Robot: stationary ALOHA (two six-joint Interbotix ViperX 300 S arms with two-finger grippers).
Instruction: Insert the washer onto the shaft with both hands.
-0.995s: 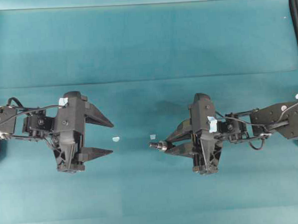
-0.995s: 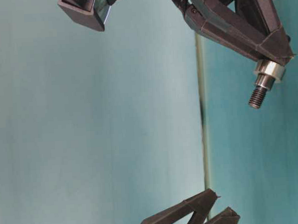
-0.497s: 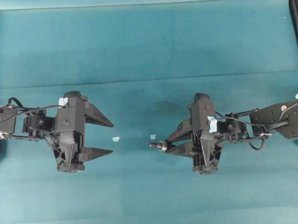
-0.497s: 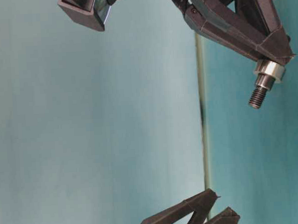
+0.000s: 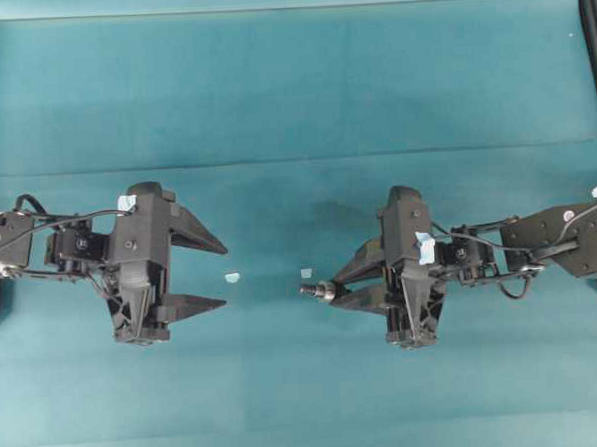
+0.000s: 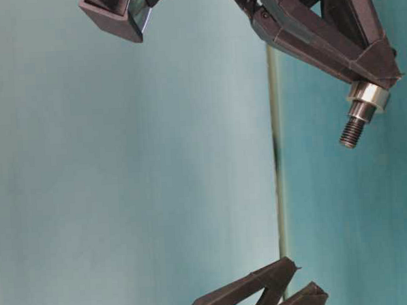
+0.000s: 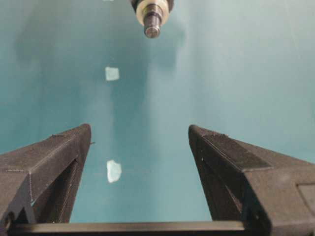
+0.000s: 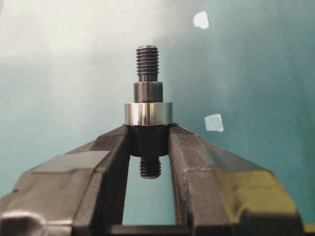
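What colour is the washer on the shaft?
Shiny silver washer on dark grey shaft; clearest in the right wrist view.

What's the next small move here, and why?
Probably none beyond setting it down: the washer already sits on the shaft, clamped in the right hand. The left hand is open, empty and apart, so lowering the shaft to the cloth seems sensible.

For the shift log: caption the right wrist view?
Right gripper clamps the shaft, washer seated on it.

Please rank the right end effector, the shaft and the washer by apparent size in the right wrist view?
1. Right end effector, largest, though nearest the camera.
2. Shaft.
3. Washer, smallest: wider than the shaft but far shorter.
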